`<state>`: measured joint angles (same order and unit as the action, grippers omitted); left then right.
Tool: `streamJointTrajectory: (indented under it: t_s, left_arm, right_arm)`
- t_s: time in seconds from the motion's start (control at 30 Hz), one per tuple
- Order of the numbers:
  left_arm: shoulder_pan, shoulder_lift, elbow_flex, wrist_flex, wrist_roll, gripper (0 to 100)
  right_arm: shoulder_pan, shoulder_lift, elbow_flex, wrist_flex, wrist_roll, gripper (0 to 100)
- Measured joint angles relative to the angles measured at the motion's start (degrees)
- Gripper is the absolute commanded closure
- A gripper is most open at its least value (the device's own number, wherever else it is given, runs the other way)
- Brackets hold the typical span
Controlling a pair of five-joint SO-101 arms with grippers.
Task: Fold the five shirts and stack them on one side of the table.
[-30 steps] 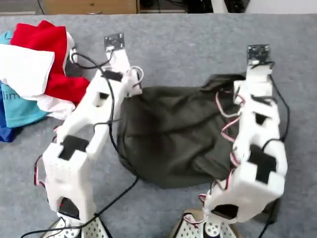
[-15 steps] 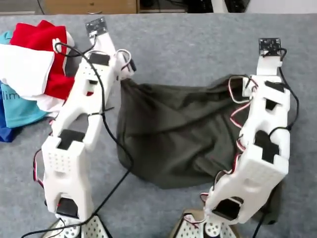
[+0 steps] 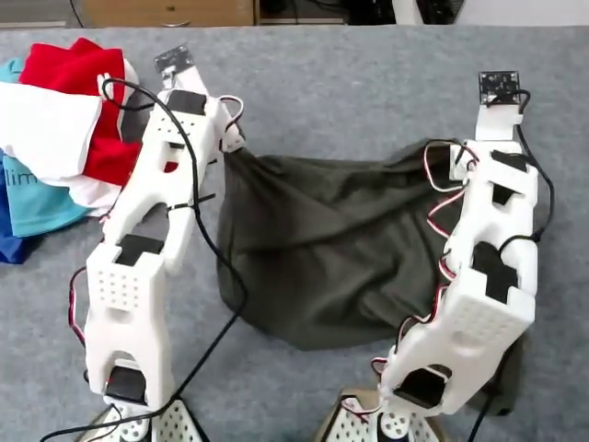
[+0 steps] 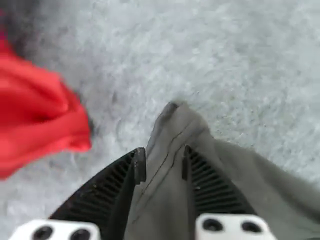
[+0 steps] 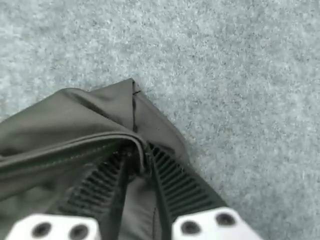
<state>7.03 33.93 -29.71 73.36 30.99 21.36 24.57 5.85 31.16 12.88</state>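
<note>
A dark olive shirt (image 3: 322, 249) lies rumpled mid-table, far corners drawn apart — red shirt (image 3: 78, 69), white shirt (image 3: 41, 129), teal shirt (image 3: 41, 203), blue shirt (image 3: 7, 244) heaped at the left edge.

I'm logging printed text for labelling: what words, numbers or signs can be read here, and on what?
Pale lettering on the teal shirt: cut off by the picture's edge, unreadable.
No print visible on the olive shirt or the red shirt.

The spread shirt (image 3: 331, 249) is olive-green, the table (image 3: 368, 83) grey, the heaped shirts (image 3: 57, 138) red, white, teal and blue.
</note>
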Motion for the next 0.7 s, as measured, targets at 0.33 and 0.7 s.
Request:
streamJointTrajectory:
  t_s: [0.33,0.7]
  left_arm:
    - [0.79,0.00,-4.04,1.32,19.69,77]
    - [1.58,10.11,-9.23,1.32,27.52,77]
  right_arm:
    - [0.00,0.00,0.00,0.44,0.00,99.6]
    - [0.00,0.00,0.00,0.70,0.00,99.6]
